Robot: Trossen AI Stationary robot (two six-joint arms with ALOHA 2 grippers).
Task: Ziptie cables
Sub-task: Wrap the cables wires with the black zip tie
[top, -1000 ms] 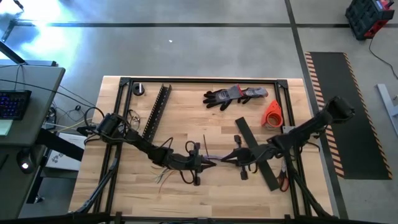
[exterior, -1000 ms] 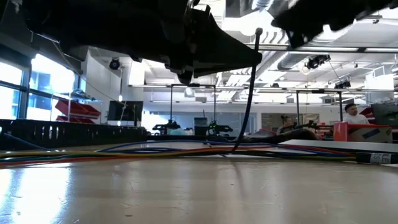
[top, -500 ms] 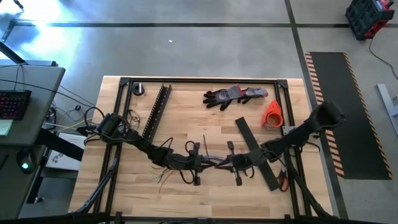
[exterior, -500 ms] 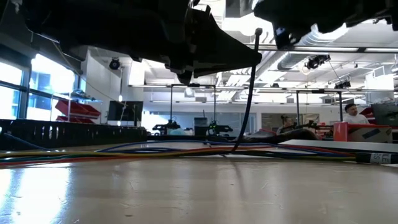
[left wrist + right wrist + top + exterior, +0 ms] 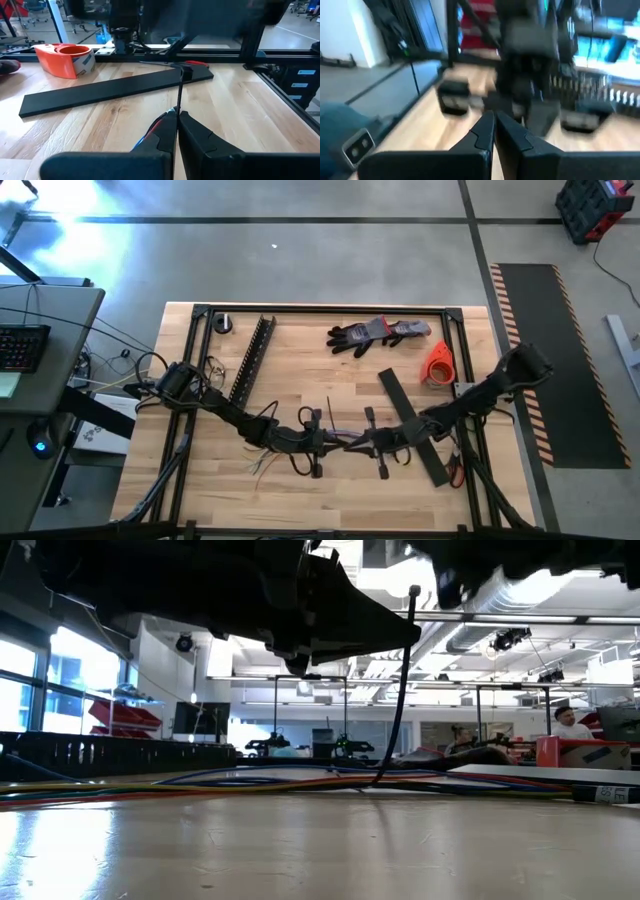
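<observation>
The thin flexible cables [image 5: 300,780], orange, blue, white and dark, are lying flat in a long low bunch across the pale butcher-block wooden table [image 5: 300,370], near its front-middle; loose frayed ends are fanning out toward the front-left [image 5: 262,467]; a thin black ziptie tail [image 5: 400,690] is standing up from the bunch, curving slightly.

The left gripper [image 5: 176,116] is sitting w/ fingers pressed together, clamped on the ziptie, coloured strands showing below its tips; in the high view it is at table centre [image 5: 335,442]; the right gripper [image 5: 357,444] is meeting it nose-to-nose, just beside, fingers [image 5: 485,131] together; whether it is pinching anything can't be told.

Free room is lying mostly in the back-middle and front-left of the table; a black metal frame [image 5: 320,309] is running along the table edges.

A flat plain black strip [image 5: 110,90], matte, rigid, is lying diagonally right of centre; an orange tape roll [image 5: 65,59] is sitting near the right edge; a long black comb-toothed slotted bar [image 5: 252,358] is slanting at back-left; grey-and-black work gloves [image 5: 375,333] are lying near the back edge.
</observation>
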